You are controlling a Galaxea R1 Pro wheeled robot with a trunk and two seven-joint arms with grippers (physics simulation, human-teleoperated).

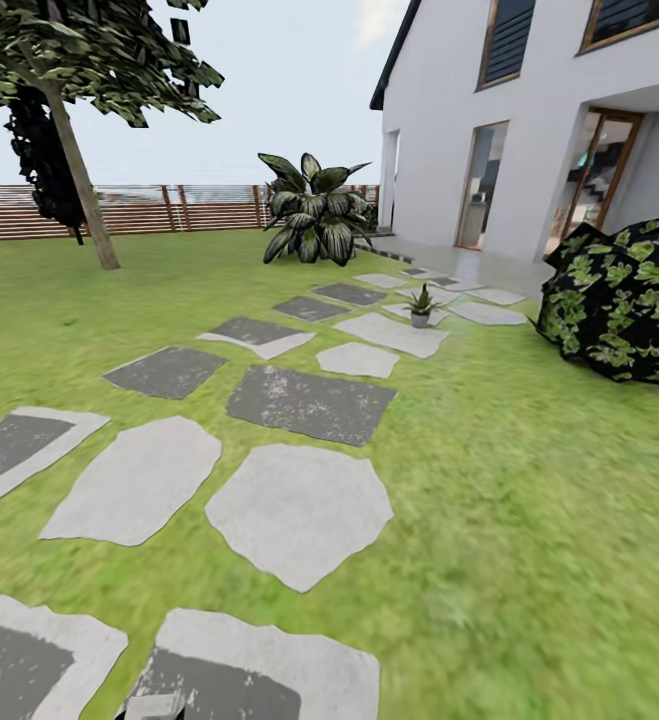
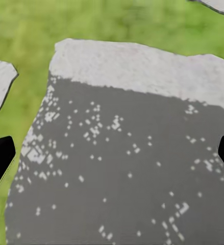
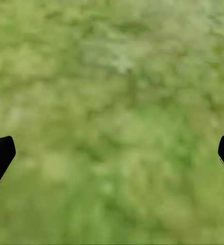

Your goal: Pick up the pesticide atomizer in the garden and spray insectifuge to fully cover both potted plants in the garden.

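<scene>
Both grippers, left (image 2: 112,153) over a stone (image 2: 122,153) and right (image 3: 112,153) over lawn (image 3: 112,102), spread wide; one potted plant (image 1: 421,304) stands far up the path.

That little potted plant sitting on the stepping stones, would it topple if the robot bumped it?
Probably, yes. The potted plant has a tiny grey pot with leaves spreading wider than its base, so a nudge might tip it. It looks light, so it could also slide on the flat stepping stone. The pointed leaves would likely bend rather than snap.
</scene>
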